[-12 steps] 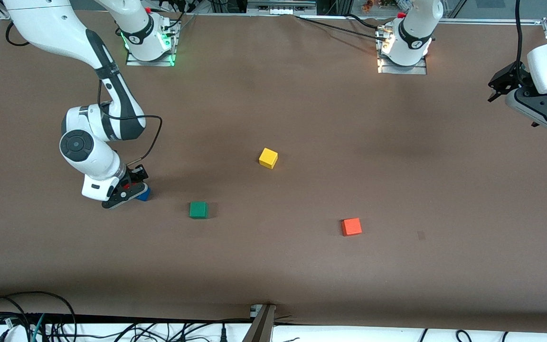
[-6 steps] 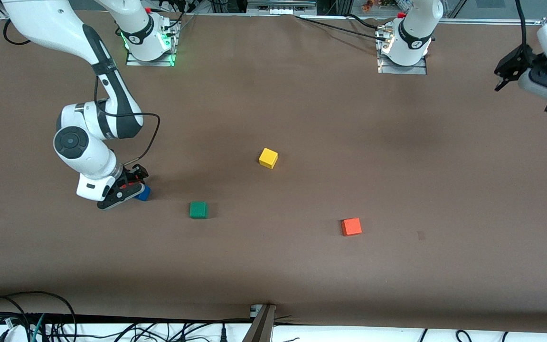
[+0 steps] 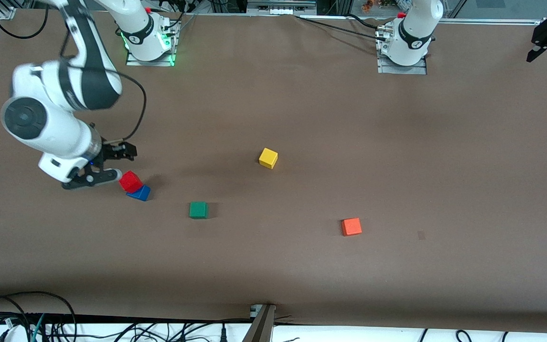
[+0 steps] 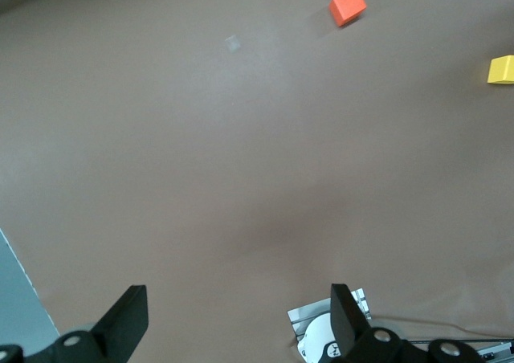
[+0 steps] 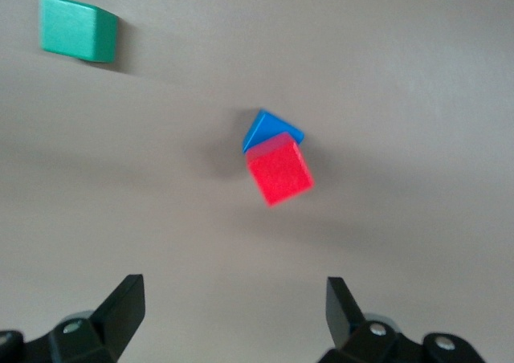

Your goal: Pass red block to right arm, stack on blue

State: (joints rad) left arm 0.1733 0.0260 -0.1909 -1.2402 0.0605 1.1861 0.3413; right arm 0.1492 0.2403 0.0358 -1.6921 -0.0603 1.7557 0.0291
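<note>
The red block (image 3: 130, 181) rests on the blue block (image 3: 140, 193), turned and offset so one blue corner shows. In the right wrist view the red block (image 5: 279, 169) covers most of the blue block (image 5: 269, 128). My right gripper (image 3: 124, 165) is open and empty, raised just beside the stack toward the right arm's end of the table; it is also open in the right wrist view (image 5: 233, 307). My left gripper (image 3: 546, 35) is open and empty, high over the table's edge at the left arm's end; it also shows in the left wrist view (image 4: 234, 315).
A green cube (image 3: 198, 209) lies beside the stack toward the table's middle. A yellow cube (image 3: 268, 157) lies mid-table. An orange cube (image 3: 351, 226) lies nearer the front camera, toward the left arm's end. Cables run along the table's near edge.
My right gripper has let go of the red block, opened, risen and drawn back toward its end of the table. My left gripper has withdrawn higher toward the table's corner.
</note>
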